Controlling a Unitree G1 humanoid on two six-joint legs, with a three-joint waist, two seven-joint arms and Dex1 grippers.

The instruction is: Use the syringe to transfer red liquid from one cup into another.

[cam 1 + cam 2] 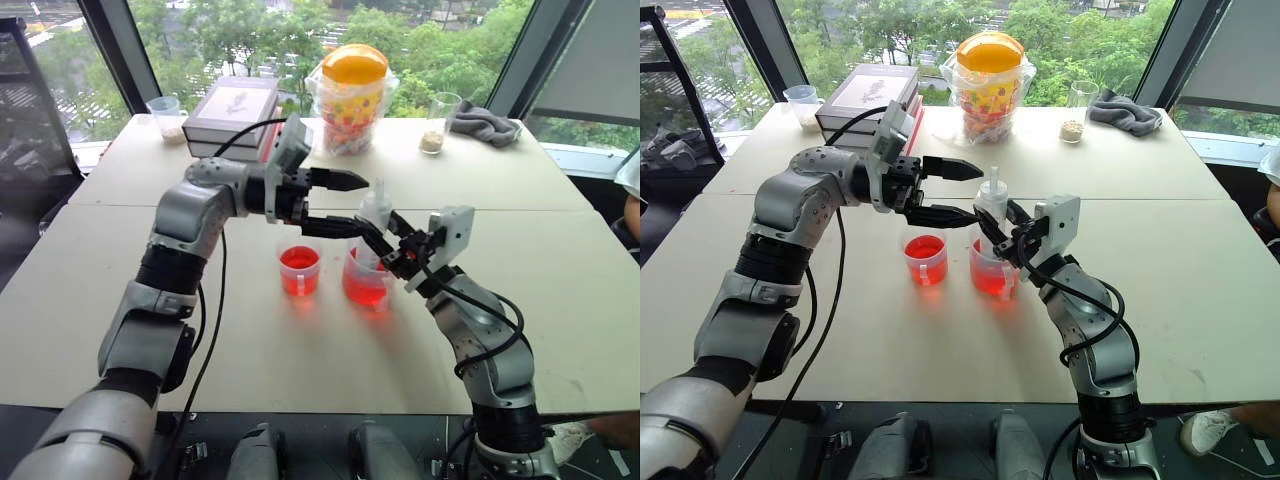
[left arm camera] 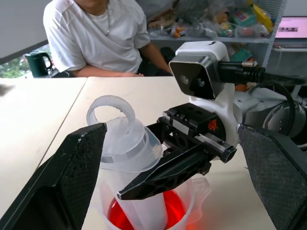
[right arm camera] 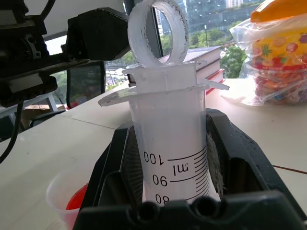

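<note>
The syringe (image 1: 375,212) stands upright with its lower end inside the wider clear cup (image 1: 366,285), which holds red liquid (image 1: 365,292). My right gripper (image 1: 379,240) is shut on the syringe's barrel (image 3: 175,158), just below the flange. The white plunger ring (image 2: 113,112) sits low, close above the barrel. My left gripper (image 1: 362,205) is open and level beside the syringe's top; in the left wrist view the ring stands in the gap between its fingers. To the left stands the smaller cup (image 1: 300,268), which also holds red liquid.
At the table's far edge are stacked books (image 1: 235,115), a bag of colourful items with an orange lid (image 1: 352,95), a glass with brown grains (image 1: 440,122), a grey cloth (image 1: 487,125) and a small cup (image 1: 165,118). A person (image 2: 100,33) sits at the table's right side.
</note>
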